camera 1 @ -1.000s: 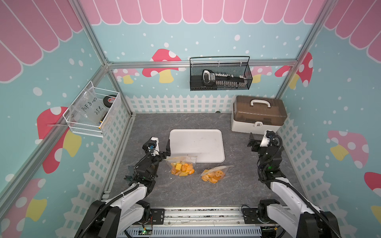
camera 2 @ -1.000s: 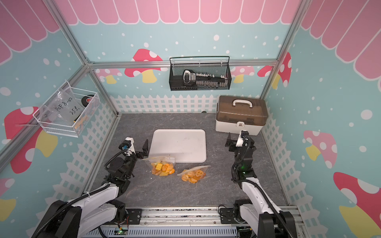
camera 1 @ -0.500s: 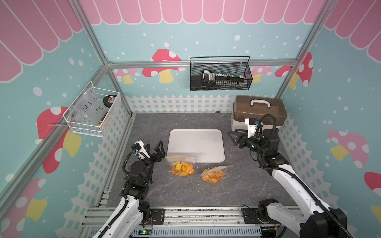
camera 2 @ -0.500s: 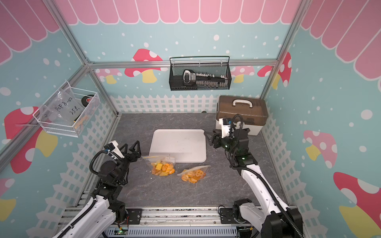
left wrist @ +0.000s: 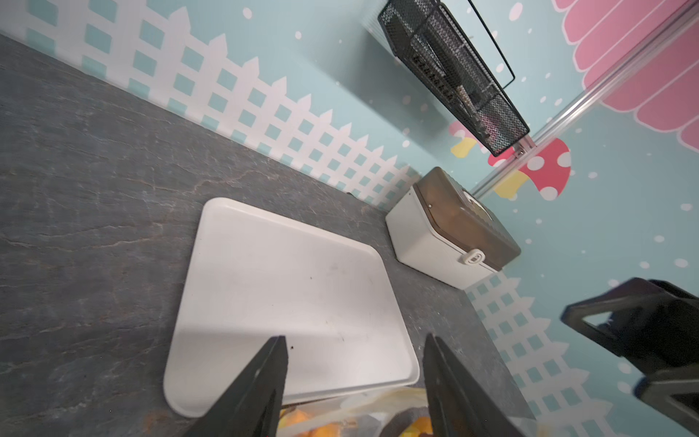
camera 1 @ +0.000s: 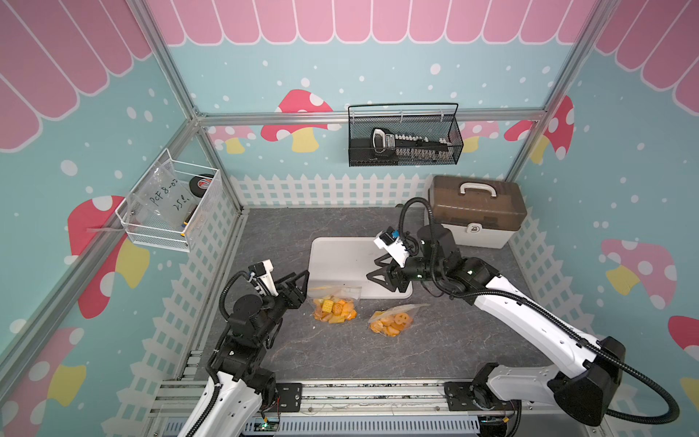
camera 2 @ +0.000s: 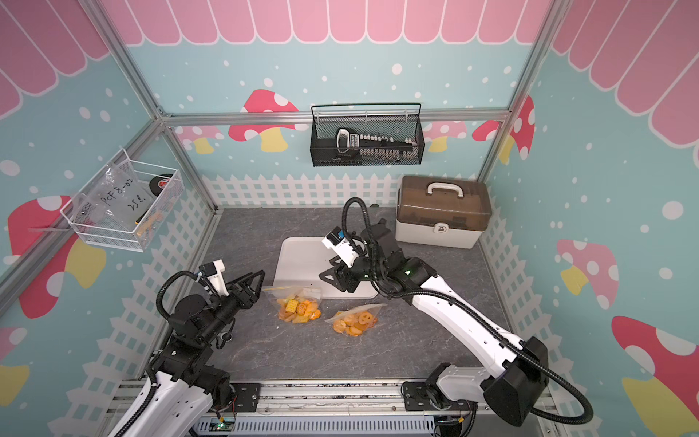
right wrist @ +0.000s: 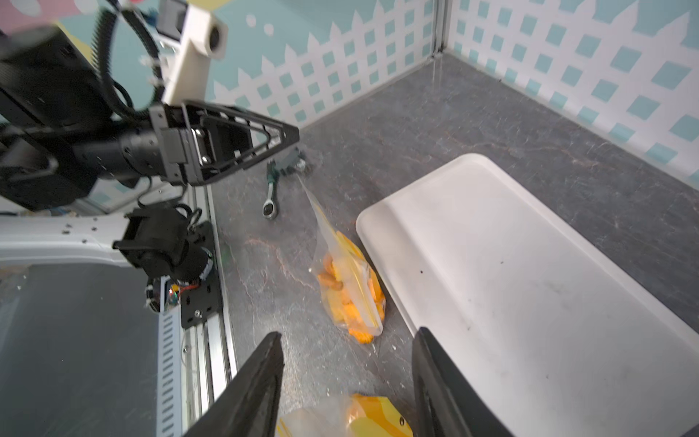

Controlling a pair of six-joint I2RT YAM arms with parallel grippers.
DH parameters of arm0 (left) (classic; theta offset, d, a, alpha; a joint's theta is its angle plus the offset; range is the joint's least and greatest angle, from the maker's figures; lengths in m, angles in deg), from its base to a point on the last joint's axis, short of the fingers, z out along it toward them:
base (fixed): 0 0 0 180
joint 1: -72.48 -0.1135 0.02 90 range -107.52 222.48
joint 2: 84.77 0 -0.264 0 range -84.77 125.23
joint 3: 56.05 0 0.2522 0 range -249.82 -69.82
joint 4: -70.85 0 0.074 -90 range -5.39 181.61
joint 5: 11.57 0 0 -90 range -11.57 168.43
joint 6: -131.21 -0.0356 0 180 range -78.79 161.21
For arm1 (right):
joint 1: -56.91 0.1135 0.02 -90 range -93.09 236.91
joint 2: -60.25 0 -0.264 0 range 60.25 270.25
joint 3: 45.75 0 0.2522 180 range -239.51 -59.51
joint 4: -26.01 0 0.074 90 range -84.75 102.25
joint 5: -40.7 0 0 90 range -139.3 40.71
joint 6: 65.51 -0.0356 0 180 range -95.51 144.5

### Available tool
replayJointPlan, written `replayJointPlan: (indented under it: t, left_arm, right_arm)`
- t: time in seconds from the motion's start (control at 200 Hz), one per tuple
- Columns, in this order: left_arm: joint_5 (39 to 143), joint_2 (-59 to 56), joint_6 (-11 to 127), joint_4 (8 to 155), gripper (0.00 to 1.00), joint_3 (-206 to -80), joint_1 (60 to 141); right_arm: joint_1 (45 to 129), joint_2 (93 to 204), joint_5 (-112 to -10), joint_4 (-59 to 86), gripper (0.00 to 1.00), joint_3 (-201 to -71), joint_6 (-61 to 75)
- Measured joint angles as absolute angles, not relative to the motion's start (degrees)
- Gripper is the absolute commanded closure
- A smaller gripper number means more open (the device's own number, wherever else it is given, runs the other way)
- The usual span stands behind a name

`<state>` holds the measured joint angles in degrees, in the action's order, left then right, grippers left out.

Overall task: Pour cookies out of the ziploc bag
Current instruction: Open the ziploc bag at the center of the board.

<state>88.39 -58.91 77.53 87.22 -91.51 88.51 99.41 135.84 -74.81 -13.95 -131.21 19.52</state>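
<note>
Two clear ziploc bags lie on the grey table in front of the white tray (camera 1: 340,257). The left ziploc bag (camera 1: 334,307) and the right one (camera 1: 393,321) both hold small orange and yellow cookies (camera 2: 299,308). My left gripper (camera 1: 302,285) hovers open just left of the left bag, which shows under its fingertips in the left wrist view (left wrist: 359,410). My right gripper (camera 1: 372,270) hangs open over the tray's front right corner, above and behind the right bag (right wrist: 351,416). Neither gripper holds anything.
A ratchet wrench (right wrist: 273,187) lies on the table under the left gripper. A brown-lidded box (camera 1: 474,212) stands at the back right. A black wire basket (camera 1: 404,140) hangs on the back wall and a white one (camera 1: 170,204) on the left wall.
The right arm has risen from its earlier pose. The right gripper has swung left from beside the box to over the tray's corner. The left gripper has stayed near the left bag.
</note>
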Motion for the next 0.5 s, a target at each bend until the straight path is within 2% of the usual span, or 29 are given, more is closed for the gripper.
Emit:
replayJointPlan:
  t: [0.075, 0.24, 0.495]
  left_arm:
    - [88.56, -60.30, 78.25, 89.21, 0.49, -91.51, 89.63]
    - [88.54, -62.40, 79.45, 92.03, 0.51, -90.52, 89.94]
    - [88.54, -63.36, 80.11, 93.63, 0.51, -87.62, 89.94]
  right_arm:
    - [102.69, 140.41, -72.23, -16.88, 0.45, -135.05, 21.42]
    - [108.05, 149.32, -66.90, -20.46, 0.44, -141.39, 24.62]
    - [112.35, 155.75, -60.28, -22.23, 0.45, -147.05, 27.57]
